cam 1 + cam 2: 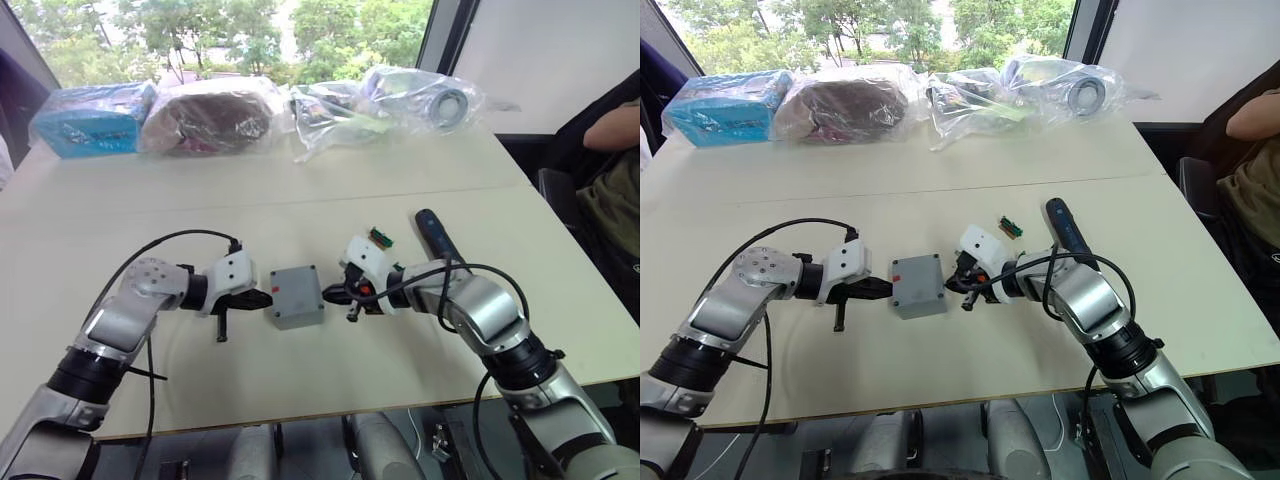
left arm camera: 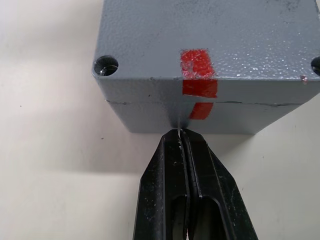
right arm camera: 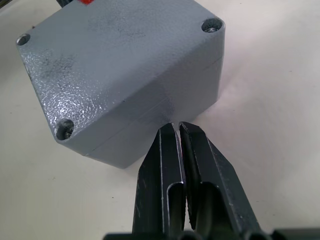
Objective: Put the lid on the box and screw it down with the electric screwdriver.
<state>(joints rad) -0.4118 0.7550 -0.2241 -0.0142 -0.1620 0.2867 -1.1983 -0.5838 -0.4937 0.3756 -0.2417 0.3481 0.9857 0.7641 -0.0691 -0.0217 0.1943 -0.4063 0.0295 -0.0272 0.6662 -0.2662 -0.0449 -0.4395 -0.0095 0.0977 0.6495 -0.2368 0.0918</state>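
Cream table [image 1: 300, 390] with a seam across its middle, blue packet [image 1: 88, 120] at the far left edge, bagged dark brown bundle [image 1: 212, 117] beside it, clear plastic bags [image 1: 385, 100] further right, small green connector block [image 1: 379, 237] mid-table, seated person's arm [image 1: 612, 125] at far right, trees beyond the window.

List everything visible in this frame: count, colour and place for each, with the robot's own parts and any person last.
Box: one, grey, mid-table between the two grippers, red mark on the side facing the left gripper.
Lid: one, grey, already seated on the box, seam line visible, corner screw holes showing.
Electric screwdriver: one, dark blue-black, lying on the table beyond the right arm.
Connector block: one, green-brown, on the table near the screwdriver.
Plastic bags: several, clear, along the table's far edge; one holds something blue, one something brown.
Table: one, cream.
Left gripper: one, black, shut, tips at the box's red-marked side.
Right gripper: one, black, shut, tips at the opposite side.
Person: one, seated at the far right.
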